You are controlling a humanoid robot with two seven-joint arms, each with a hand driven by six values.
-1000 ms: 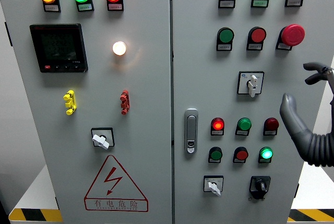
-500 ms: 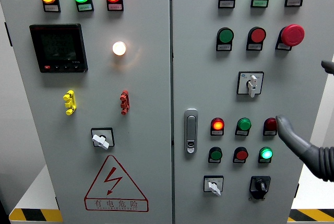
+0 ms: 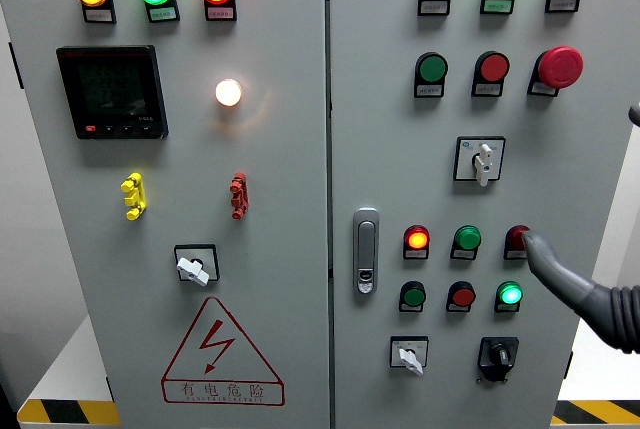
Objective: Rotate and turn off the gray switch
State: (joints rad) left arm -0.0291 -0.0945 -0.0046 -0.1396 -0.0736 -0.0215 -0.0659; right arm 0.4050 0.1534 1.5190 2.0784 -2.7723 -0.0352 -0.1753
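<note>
Nearest the camera, the right hand (image 3: 560, 274) comes in from the lower right edge as a dark grey rubbery finger pointing up and left, its tip just beside the unlit dark red round button (image 3: 518, 240) in the middle row of the right door; only this one finger and a sliver of another at the far right edge show, so whether the hand is open or curled cannot be told, and it holds nothing visible. The left hand is out of view. Farther back stands the pale grey steel cabinet (image 3: 330, 99) with its two doors. There are three grey-white rotary switches: one at the lower left door (image 3: 193, 268), one at the bottom of the right door (image 3: 408, 357), and one higher on the right door (image 3: 482, 162), handle pointing down. That upper one sits closest above the fingertip and is likely the target, though this is a guess. To do the step well, the hand should rise clear of the buttons, avoid pressing the large red mushroom stop button (image 3: 560, 66), pinch the handle squarely on both flanks, and twist about its own axis.
</note>
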